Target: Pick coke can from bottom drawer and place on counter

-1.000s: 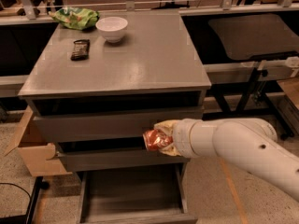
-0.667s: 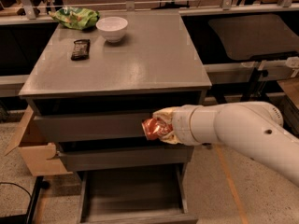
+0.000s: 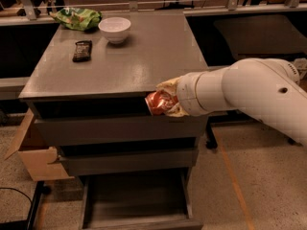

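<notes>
My gripper (image 3: 163,102) is shut on the red coke can (image 3: 158,102) and holds it on its side in front of the cabinet's top front edge, just below the level of the counter (image 3: 144,56). My white arm reaches in from the right. The bottom drawer (image 3: 136,198) is pulled open below, and its grey floor shows nothing in it.
On the counter's far left stand a white bowl (image 3: 114,29), a dark snack bar (image 3: 82,51) and a green chip bag (image 3: 76,18). Two closed grey drawers (image 3: 120,128) sit above the open one. A cardboard box (image 3: 33,152) lies at the left; a dark side table (image 3: 259,32) is at the right.
My gripper has risen with the can, from in front of the middle drawer to the cabinet's top front edge.
</notes>
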Controlling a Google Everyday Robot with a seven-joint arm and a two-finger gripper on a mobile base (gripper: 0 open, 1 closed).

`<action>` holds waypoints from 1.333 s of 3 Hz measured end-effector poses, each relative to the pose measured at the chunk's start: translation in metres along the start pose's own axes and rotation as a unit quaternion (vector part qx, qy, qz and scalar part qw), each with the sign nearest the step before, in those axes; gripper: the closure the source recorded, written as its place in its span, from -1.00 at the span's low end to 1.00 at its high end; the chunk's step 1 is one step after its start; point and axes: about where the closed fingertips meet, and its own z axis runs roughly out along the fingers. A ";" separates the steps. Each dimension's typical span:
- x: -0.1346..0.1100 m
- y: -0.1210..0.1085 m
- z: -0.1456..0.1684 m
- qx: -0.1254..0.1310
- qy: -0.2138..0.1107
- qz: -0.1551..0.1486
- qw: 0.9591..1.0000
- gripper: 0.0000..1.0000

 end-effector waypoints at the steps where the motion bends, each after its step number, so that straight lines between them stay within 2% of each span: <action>1: 0.000 0.001 0.000 -0.001 0.000 0.000 1.000 1.00; 2: -0.002 -0.029 -0.012 0.009 -0.011 -0.006 1.000 1.00; 3: -0.003 -0.062 -0.019 0.001 -0.027 -0.002 1.000 1.00; 4: 0.003 -0.084 -0.016 -0.025 -0.037 0.015 0.999 1.00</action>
